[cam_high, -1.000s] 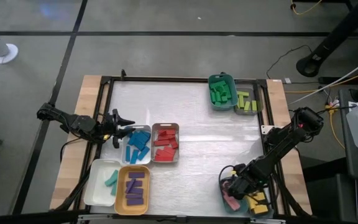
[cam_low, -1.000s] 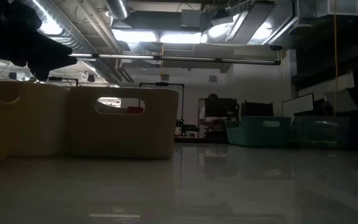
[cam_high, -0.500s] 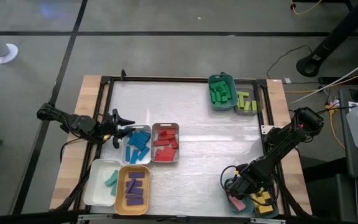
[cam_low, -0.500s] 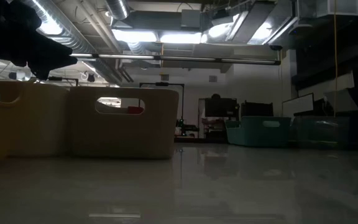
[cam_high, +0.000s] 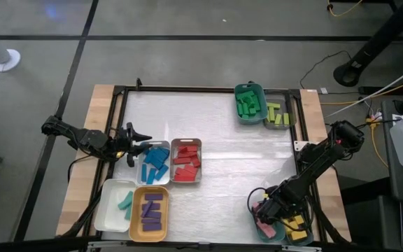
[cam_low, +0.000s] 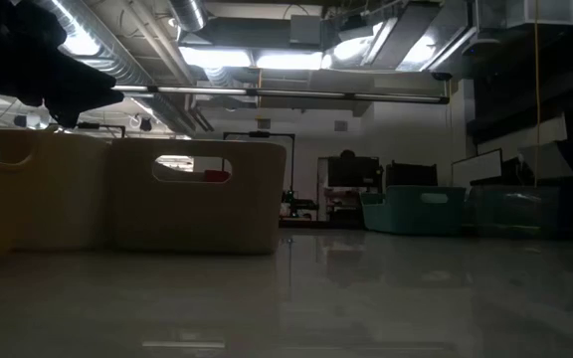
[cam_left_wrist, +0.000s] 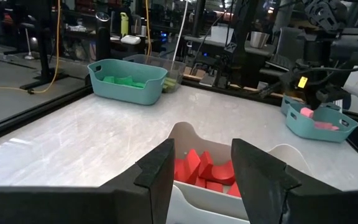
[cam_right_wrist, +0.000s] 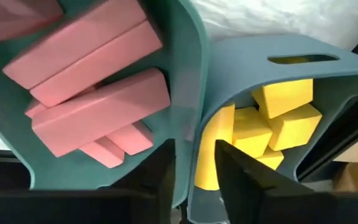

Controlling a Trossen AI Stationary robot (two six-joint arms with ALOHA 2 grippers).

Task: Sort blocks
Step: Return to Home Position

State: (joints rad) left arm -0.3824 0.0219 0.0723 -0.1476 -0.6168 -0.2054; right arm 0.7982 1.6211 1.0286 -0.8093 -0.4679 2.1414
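My right pincer (cam_right_wrist: 194,152) is spread, straddling the touching walls of the teal plastic bin (cam_right_wrist: 188,68) holding pink bar-shaped blocks (cam_right_wrist: 98,106) and the dark blue plastic bin (cam_right_wrist: 328,68) holding yellow, mostly cube-shaped blocks (cam_right_wrist: 284,118), at the near right. My left pincer (cam_left_wrist: 202,149), also spread, waits at the left edge of the worktop (cam_high: 208,133). I see no loose blocks, so I judge sorting complete, with only arm retraction left.

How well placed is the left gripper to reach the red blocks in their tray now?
Probably yes. The open left gripper hangs by the blue blocks' tray, next to the red blocks, which lie uncovered in the grey tray straight ahead of its fingers; only low tray walls lie between.
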